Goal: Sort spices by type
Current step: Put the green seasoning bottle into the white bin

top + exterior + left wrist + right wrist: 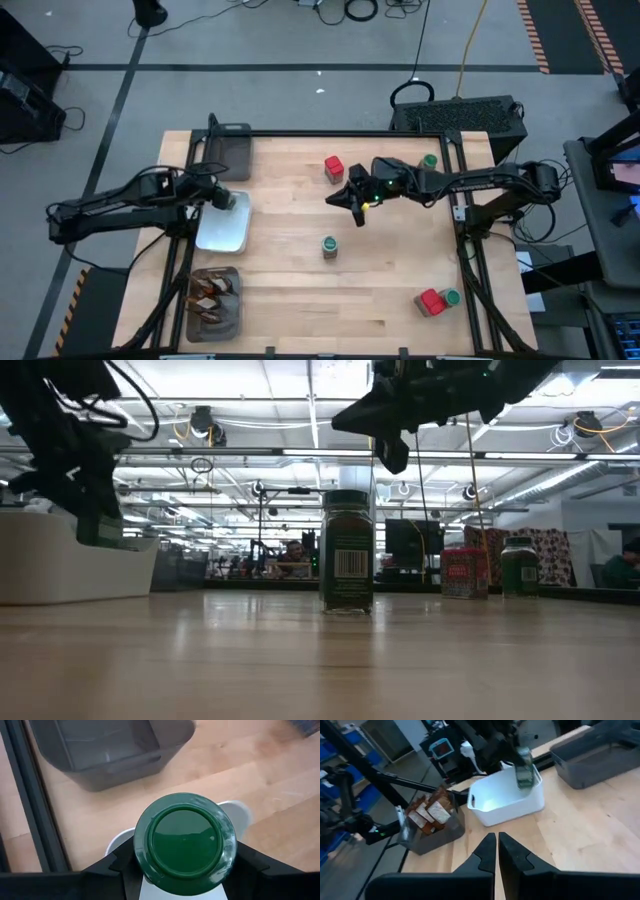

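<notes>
A small round jar with a green lid (185,842) hangs over the white dish (222,232) at the table's left, and my left gripper (226,199) is shut on it. The right wrist view shows this jar (525,770) just above the dish (505,797). My right gripper (358,206) is shut on nothing and hovers above the table's middle. On the table stand another jar (329,246), a red box (334,168), a far jar (430,160), and a red box (430,301) beside a jar (451,297) at the near right. My left gripper pinches the jar's glass sides just under the lid (227,855) between its two fingers (112,865), one on each side. It comes from above, slanting down. The jar is lifted clear above the white dish, its lid toward the wrist.
An empty grey tray (230,150) stands at the far left. Another grey tray (213,300) at the near left holds brown sachets (432,812). A black frame runs around the table's edges. Bare wood lies between the standing jar and the near edge.
</notes>
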Available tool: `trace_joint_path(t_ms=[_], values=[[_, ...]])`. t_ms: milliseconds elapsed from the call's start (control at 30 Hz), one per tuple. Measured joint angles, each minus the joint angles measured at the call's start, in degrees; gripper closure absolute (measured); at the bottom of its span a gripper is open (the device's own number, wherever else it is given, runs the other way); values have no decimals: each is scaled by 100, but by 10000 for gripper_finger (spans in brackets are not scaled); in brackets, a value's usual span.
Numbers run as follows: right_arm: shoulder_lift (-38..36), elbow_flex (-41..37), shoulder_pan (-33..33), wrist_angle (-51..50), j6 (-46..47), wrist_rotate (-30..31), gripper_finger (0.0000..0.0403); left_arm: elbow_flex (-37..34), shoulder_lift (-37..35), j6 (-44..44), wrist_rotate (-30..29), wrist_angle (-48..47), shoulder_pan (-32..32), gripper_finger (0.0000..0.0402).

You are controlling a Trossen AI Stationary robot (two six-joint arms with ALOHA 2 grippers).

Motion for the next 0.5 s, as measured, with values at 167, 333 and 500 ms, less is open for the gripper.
trace_joint_path(t_ms=[167,333,500], values=[[0,129,-105,-25,-34,-201,403,-224,136,-5,-81,172,0,197],[-2,138,-133,-41,-54,-319,403,-236,288,-45,-262,227,2,197],[-2,138,-132,-42,-37,-335,403,-236,463,-104,-273,229,1,197]])
